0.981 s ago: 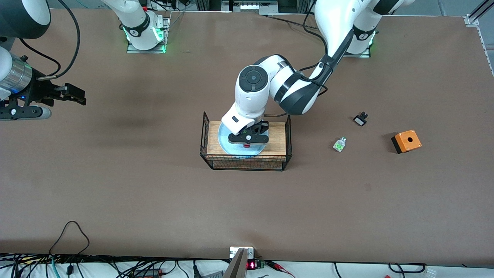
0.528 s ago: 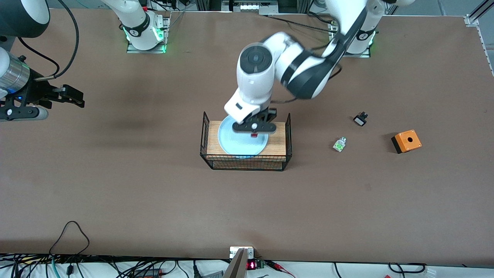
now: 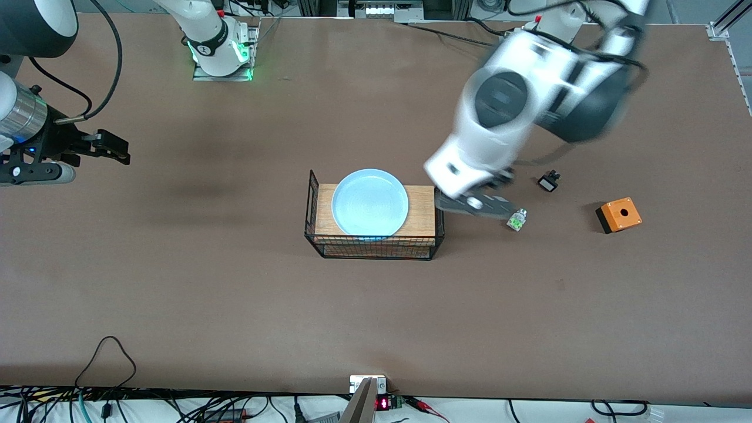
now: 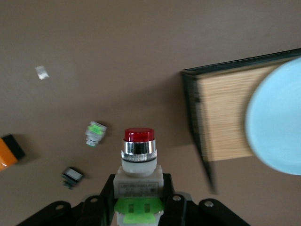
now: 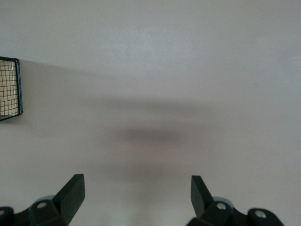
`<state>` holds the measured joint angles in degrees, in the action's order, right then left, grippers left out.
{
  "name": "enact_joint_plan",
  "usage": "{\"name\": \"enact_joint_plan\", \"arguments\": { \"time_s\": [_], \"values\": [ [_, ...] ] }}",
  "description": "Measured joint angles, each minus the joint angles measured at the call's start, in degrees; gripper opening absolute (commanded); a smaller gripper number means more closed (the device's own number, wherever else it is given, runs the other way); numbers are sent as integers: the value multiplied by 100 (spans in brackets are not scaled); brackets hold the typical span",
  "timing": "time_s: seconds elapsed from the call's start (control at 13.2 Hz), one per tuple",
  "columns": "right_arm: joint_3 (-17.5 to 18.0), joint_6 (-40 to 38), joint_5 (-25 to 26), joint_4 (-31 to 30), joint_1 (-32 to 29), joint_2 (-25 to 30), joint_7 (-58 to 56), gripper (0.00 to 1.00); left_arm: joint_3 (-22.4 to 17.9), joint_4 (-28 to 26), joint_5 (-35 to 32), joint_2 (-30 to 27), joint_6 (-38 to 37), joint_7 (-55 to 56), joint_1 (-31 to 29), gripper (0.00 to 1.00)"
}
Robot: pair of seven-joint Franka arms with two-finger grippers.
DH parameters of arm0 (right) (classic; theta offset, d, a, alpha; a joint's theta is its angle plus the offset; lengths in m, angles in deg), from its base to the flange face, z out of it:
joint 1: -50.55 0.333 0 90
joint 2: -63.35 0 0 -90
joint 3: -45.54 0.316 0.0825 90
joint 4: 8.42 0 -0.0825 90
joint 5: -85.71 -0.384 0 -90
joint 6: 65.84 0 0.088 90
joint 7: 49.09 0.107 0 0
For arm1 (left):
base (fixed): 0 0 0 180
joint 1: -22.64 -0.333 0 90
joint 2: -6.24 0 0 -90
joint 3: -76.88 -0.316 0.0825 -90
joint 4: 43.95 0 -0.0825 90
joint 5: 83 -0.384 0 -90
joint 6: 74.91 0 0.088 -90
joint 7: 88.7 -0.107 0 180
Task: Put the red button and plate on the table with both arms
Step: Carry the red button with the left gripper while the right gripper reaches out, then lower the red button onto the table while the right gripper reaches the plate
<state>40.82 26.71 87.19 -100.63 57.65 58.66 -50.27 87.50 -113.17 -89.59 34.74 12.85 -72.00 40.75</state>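
My left gripper (image 3: 474, 205) is shut on the red button (image 4: 138, 155), a whitish body with a green base and a red round cap, clamped between its fingers (image 4: 139, 190). It hangs over the brown table (image 3: 235, 294) between the wire basket and a white-green part; my hand hides the button in the front view. The pale blue plate (image 3: 370, 202) lies on the wooden board in the basket, and shows in the left wrist view (image 4: 277, 117). My right gripper (image 3: 120, 148) is open and empty (image 5: 137, 186), waiting over the table at the right arm's end.
The black wire mesh basket (image 3: 373, 249) with a wooden board (image 3: 422, 211) stands mid-table. A white-green part without a red cap (image 3: 517, 220), a small black part (image 3: 549, 181) and an orange box with a round hole (image 3: 618, 215) lie toward the left arm's end.
My left gripper has lifted the red button off the plate and carried it out of the basket toward the left arm's end. The plate is now uncovered. The right arm has stayed put.
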Motion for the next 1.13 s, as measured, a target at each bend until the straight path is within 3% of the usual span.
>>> {"name": "enact_joint_plan", "arguments": {
  "time_s": [0.23,0.45,0.83,1.13],
  "values": [
    [8,-151,-38,124,31,4,225,100,-11,-183,0,73,-5,-1362,-769,17],
    [197,-333,-634,315,191,8,1615,100,-20,-501,-2,316,360,-2432,-1355,17],
    [534,-217,-763,361,1198,-74,4030,100,-39,-1857,-72,639,2418,-3762,-2251,19],
    [549,566,-866,363,1939,-454,5701,100,-47,-2359,-395,1062,3659,-4945,-2809,19]
  ]
}}
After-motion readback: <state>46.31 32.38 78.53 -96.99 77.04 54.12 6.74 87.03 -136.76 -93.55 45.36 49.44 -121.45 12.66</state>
